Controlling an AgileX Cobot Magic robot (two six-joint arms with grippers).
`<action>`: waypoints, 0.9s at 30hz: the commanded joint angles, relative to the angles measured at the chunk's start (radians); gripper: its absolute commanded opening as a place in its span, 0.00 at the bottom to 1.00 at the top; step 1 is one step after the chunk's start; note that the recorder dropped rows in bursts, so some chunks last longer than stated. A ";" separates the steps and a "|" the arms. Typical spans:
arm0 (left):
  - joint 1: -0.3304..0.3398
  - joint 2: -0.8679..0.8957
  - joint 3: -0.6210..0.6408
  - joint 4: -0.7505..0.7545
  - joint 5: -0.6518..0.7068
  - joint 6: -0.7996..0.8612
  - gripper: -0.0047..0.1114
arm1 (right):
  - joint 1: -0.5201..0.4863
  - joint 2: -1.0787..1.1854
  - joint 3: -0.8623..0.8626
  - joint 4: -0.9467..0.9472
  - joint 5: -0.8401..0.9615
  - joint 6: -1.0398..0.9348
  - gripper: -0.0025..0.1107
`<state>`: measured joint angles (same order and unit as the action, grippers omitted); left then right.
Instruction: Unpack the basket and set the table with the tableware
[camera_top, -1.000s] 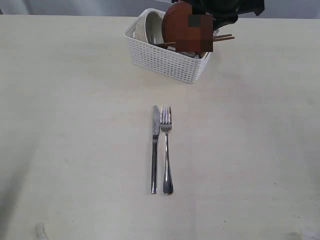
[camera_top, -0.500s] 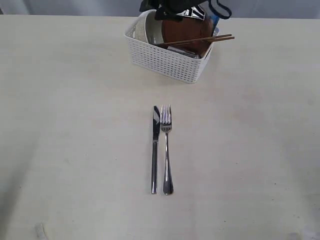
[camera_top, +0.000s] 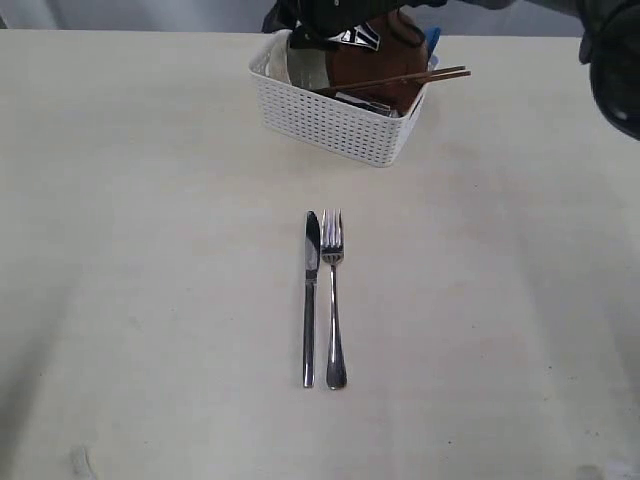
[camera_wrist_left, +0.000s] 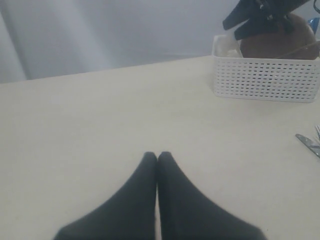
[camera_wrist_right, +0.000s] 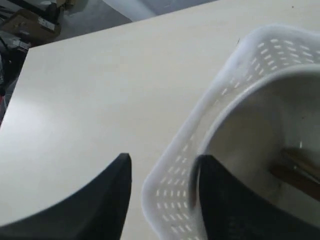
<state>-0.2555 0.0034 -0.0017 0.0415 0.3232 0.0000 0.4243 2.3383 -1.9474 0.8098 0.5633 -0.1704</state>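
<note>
Now your right gripper (camera_wrist_right: 164, 160), jaws apart, straddles the wall of the white lattice plastic basket (camera_top: 335, 125) beside the pale greenish-white bowl (camera_top: 305, 65). Next, I'd shift inward onto the bowl's rim. Your left gripper (camera_wrist_left: 157, 159) is pressed together.

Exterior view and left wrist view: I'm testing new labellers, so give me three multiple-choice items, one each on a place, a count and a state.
1. How do the chopsticks lie relative to the basket? A across its rim; B beneath it; C far from it.
2. How many utensils lie on the bare table? A none; B one; C two.
3. The left gripper is: A wide open; B shut; C holding a spoon.

1 A, they rest across the rim.
2 C, a knife and a fork lie side by side.
3 B, its fingers meet with nothing between.
</note>
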 joint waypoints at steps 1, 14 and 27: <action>-0.006 -0.003 0.002 0.003 0.001 0.000 0.04 | -0.004 0.006 -0.011 -0.102 0.017 0.044 0.39; -0.006 -0.003 0.002 0.003 0.001 0.000 0.04 | 0.028 0.054 -0.011 -0.119 -0.034 0.070 0.39; -0.006 -0.003 0.002 0.003 0.001 0.000 0.04 | 0.035 0.056 -0.028 -0.117 -0.022 0.070 0.02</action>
<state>-0.2555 0.0034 -0.0017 0.0415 0.3232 0.0000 0.4614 2.4129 -1.9675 0.6936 0.5427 -0.1003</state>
